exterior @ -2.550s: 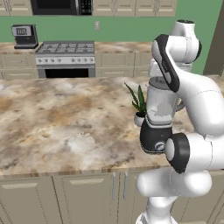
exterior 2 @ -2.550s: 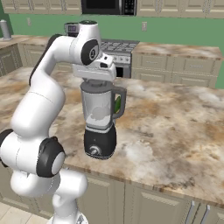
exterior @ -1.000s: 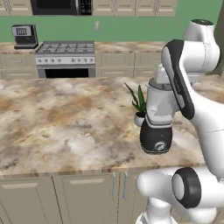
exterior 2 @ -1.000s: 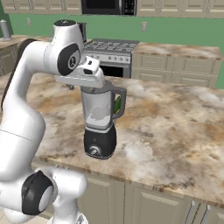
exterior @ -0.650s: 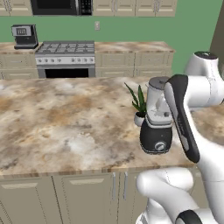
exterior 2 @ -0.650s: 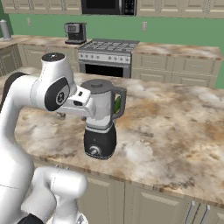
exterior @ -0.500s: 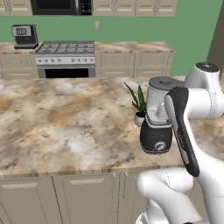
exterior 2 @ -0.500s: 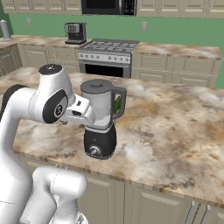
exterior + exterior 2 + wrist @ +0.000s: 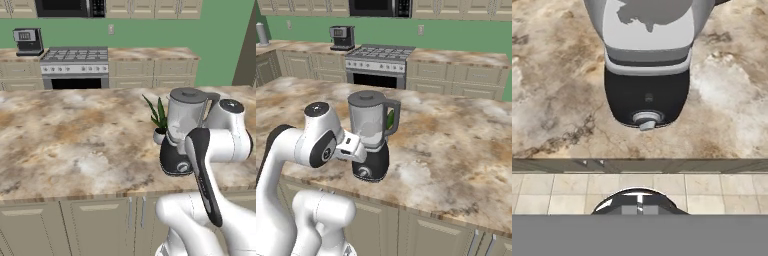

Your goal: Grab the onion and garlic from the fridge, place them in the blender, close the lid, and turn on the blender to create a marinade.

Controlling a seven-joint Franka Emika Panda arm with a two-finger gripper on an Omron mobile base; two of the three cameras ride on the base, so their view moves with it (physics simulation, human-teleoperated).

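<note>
The blender (image 9: 183, 131) stands on the counter (image 9: 85, 145), a plant (image 9: 159, 118) just behind it.

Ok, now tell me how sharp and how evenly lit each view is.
Left base view: crisp, flat light, no shadow beside the blender. Right base view: equally sharp, no glare on the jar. Hand view: coarser, the counter looks smeared and the knob soft.

Marbled brown bench (image 9: 75, 145) carries the blender (image 9: 182, 132) near its front edge, lid (image 9: 186, 93) on, small potted plant (image 9: 159, 120) just behind it.
</note>
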